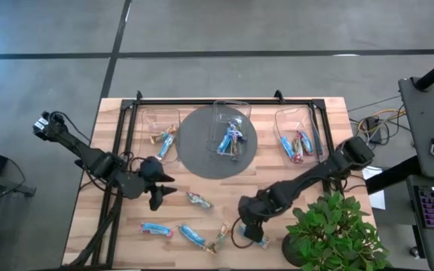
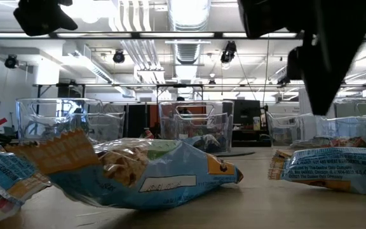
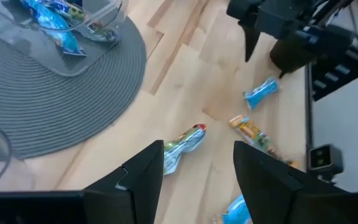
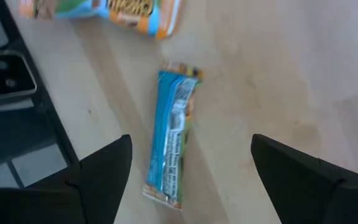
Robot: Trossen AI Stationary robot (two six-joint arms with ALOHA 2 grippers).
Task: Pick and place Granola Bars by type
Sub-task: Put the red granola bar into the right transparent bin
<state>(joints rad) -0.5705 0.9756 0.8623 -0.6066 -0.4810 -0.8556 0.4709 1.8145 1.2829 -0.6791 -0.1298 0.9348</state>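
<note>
Several wrapped granola bars lie flat on the wooden table's near half: a blue one [image 1: 155,229], another blue one [image 1: 191,235], a tan one [image 1: 222,237] and a blue-green one [image 1: 200,200]. My left gripper [image 1: 164,190] is open just left of that blue-green bar [image 3: 182,146], touching nothing. My right gripper [image 1: 252,224] is open above a blue bar [image 4: 171,140], which lies on the table between its spread fingers, untouched. More bars lie in the three clear bins at the far side.
Three clear bins stand along the far side: left [image 1: 160,128], middle [image 1: 232,124] on a round grey mat [image 1: 198,147], right [image 1: 296,139]. A potted plant [image 1: 330,229] stands at the near right corner. A black frame [image 1: 126,128] borders the table.
</note>
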